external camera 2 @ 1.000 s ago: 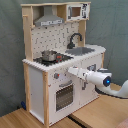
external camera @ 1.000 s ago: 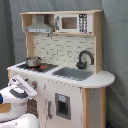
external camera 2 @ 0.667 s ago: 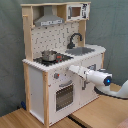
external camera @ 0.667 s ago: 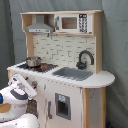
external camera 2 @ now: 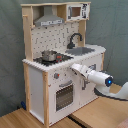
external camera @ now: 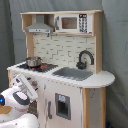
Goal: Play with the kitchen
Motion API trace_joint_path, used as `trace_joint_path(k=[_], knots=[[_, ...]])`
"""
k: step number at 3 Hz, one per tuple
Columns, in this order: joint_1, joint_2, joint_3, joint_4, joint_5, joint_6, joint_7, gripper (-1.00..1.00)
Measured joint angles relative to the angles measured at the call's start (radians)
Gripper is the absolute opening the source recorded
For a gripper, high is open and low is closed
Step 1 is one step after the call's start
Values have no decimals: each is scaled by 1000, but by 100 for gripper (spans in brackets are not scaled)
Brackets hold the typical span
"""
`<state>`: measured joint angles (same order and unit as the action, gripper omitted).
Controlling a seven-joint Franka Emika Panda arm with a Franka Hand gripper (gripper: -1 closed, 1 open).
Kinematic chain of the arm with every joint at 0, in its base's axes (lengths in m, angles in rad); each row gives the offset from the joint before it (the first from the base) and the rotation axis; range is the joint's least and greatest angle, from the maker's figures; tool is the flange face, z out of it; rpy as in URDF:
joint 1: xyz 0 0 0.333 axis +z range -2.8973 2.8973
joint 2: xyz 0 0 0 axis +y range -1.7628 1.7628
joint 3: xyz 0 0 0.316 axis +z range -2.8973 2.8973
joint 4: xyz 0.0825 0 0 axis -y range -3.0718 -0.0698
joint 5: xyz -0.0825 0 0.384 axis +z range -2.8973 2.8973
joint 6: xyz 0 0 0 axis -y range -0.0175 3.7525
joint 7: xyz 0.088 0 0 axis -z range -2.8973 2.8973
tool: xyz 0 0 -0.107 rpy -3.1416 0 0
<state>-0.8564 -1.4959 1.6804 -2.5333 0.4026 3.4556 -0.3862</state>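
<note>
The white toy kitchen (external camera: 70, 102) (external camera 2: 37, 85) with light wood trim stands upright. It has a black faucet (external camera: 85, 58) (external camera 2: 74, 39), a grey sink (external camera: 73, 74) (external camera 2: 82, 50), a hob with a small metal pot (external camera: 33, 62) (external camera 2: 49, 55), a hood (external camera: 39, 26) and a microwave (external camera: 72, 22) (external camera 2: 77, 11). The oven door (external camera 2: 63, 95) is closed. My gripper (external camera: 28, 86) (external camera 2: 74, 67) is at the kitchen's front panel, just under the counter edge near the knobs (external camera 2: 56, 76). I see nothing held.
The white arm (external camera 2: 97, 77) reaches in from the second exterior view's right, over a wooden table (external camera 2: 100, 112). A grey curtain hangs behind the kitchen. A dispenser door (external camera: 62, 106) sits under the sink.
The arm has turned a little, nearly in place, and stayed at the same height. The kitchen itself is unchanged.
</note>
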Motion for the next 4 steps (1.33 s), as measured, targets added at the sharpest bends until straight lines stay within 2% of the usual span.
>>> trace_joint_path(k=[1, 2, 3, 4], knots=[[-1, 0, 24, -17, 75, 2, 0, 100], [-1, 0, 25, -18, 77, 2, 0, -100], [0, 0, 17, -12, 89, 3, -46, -100], [1, 7, 17, -13, 89, 0, -161, -100]])
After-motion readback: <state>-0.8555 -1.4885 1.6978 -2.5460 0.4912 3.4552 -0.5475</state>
